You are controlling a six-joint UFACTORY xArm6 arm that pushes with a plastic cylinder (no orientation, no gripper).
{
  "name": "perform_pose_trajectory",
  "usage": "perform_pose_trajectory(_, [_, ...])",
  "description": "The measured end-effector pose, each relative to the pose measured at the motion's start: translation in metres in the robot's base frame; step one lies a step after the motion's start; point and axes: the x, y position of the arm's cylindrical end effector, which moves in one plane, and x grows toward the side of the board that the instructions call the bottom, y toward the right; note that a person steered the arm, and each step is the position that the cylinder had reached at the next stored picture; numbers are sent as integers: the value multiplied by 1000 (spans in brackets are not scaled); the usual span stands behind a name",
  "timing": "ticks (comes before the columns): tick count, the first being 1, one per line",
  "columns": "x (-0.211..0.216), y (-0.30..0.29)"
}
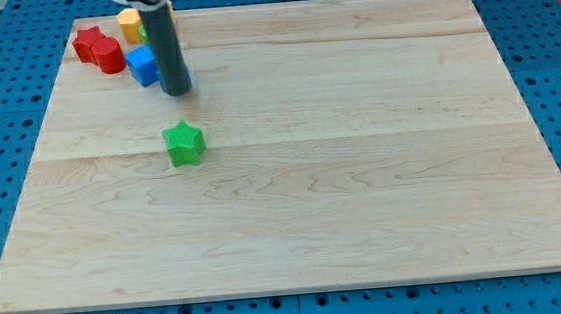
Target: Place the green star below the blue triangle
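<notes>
Worktop (362,171): we see a pale wooden board filling most of the view, on a blue pegged surface; it is our landmark, and everything on it gathers toward its top-left corner.

Our rod: a dark straight rod comes down from the view's top near the worktop's top-left corner; my tip (177,90) rests on the wood just to the view's right of the blue block. There is no gripper on this arm, so there are no jaws to be apart or together.

Red blocks (98,49): two red pieces, touching, closest to the worktop's top-left corner; one looks star-like, the other rounder.

Blue block (142,65): this is a cube, not the blue triangle; it sits just right of the red pair, partly behind the rod.

Green star (184,143): alone on the worktop's left part, apart from the cluster, toward the view's bottom and slightly right of the blue block.

Yellow block (130,24): at the worktop's top edge, above the blue block; a hint of green shows beside it.

Key relation: the green star lies almost straight toward the view's bottom from my tip, near but not touching. We judge it already roughly below the blue piece behind the rod, likely the triangle, needing at most a small nudge leftward.
</notes>
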Motion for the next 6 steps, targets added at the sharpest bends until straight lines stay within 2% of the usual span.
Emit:
perform_pose_trajectory(1, [-17,-21])
perform_pose_trajectory(2, [0,-2])
perform_pose_trajectory(3, [18,70])
perform_pose_trajectory(4, [78,95])
perform_pose_trajectory(5, [142,88])
perform_pose_trajectory(6, [133,37])
